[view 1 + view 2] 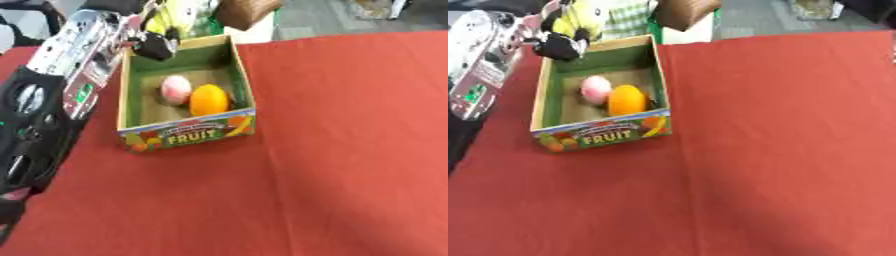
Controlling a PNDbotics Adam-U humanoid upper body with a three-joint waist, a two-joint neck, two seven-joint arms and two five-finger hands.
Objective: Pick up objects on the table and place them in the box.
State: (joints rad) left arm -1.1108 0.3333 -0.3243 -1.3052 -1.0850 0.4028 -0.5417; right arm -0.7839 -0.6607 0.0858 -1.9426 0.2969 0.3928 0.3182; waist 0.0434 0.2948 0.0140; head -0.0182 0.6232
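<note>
Just below the left robot hand, which is clenched around a yellow soft object above the far rim of the open cardboard fruit box, a pink ball and orange fruit already lie inside, while the red cloth surface shows nothing left.

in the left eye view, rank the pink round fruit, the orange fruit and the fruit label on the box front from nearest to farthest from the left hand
1. Pink round fruit, left inside the green cardboard box, nearest the left hand.
2. Orange fruit, beside it to the right.
3. FRUIT label, on the box's near wall.
</note>
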